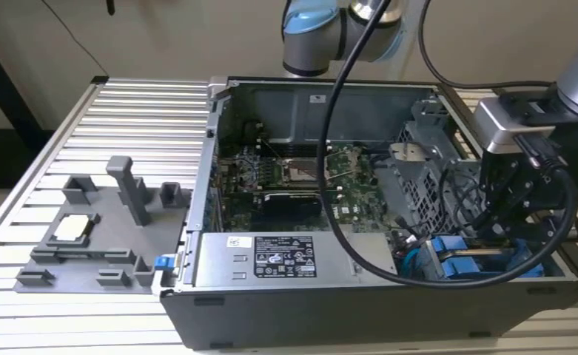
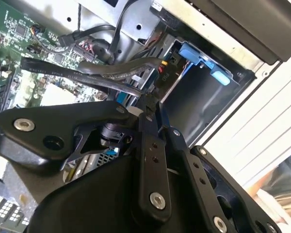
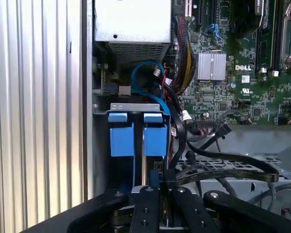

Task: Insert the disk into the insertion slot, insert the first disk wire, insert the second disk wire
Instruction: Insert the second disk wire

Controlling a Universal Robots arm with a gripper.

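In the first wrist view the disk (image 3: 122,138) sits in the insertion slot (image 3: 136,106), its two blue carrier tabs facing out and the drive body mostly hidden. My gripper (image 3: 162,188) hangs right at the slot's mouth, fingers (image 3: 146,204) drawn close together on the end of a flat black disk wire (image 3: 233,161). In the second wrist view the same wire (image 2: 77,73) runs into the gripper's tip (image 2: 153,104), beside the blue tabs (image 2: 199,53). In the exterior view the gripper (image 1: 494,231) reaches down into the case's near corner on that view's right, above the blue carrier (image 1: 451,260).
The open computer case (image 1: 368,310) holds a motherboard (image 1: 299,174), a silver labelled power-supply box (image 1: 279,259) and a perforated metal cage (image 1: 422,174). A bundle of cables (image 3: 177,73) crowds the slot. A grey fixture with parts (image 1: 91,237) lies on the slatted table at the exterior view's left.
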